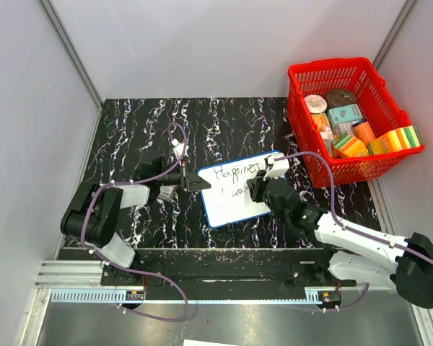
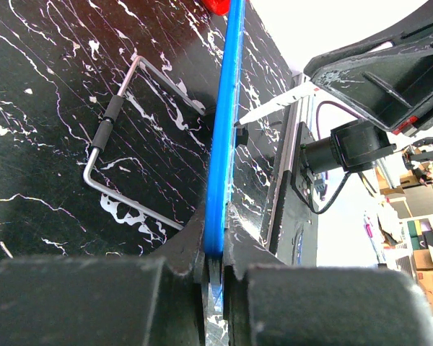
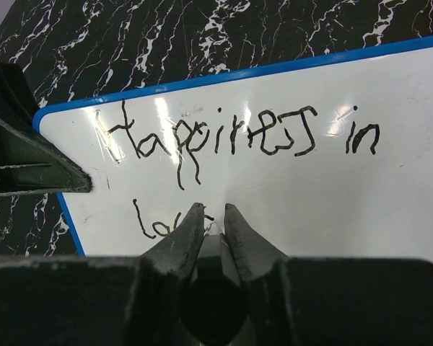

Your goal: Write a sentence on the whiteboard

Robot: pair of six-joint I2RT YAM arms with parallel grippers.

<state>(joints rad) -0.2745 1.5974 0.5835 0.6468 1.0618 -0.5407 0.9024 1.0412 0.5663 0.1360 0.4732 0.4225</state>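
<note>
**Step in hand.** Writing was under way. The small flat white whiteboard (image 1: 231,209) with its thin blue rim was held up off the black, white-veined marble-pattern table (image 1: 130,130), between the two arms and near the red plastic mesh basket (image 1: 307,72) of packaged goods. The dark handwritten sentence (image 3: 231,137) read "Happiness in" on its first line. The second line showed only "lo" and a partial stroke, so the task was judged roughly half complete.

**Gripper states.** The left gripper (image 2: 215,277) was clamped on the board's left edge, with the blue rim pinched between its fingers, steadying the board. The right gripper (image 3: 213,216) was closed around a white-barrelled marker (image 3: 213,249), poised at the end of the second line. The fingers hid the tip's contact with the surface.

**Next move.** The right arm would need to carry the tip rightward along the second line with light, even pressure, lifting between letters. The left clamp should hold firm so that the board does not slide. A bent grey wire bracket (image 2: 105,137) lay beside the board, out of the writing path.
</note>
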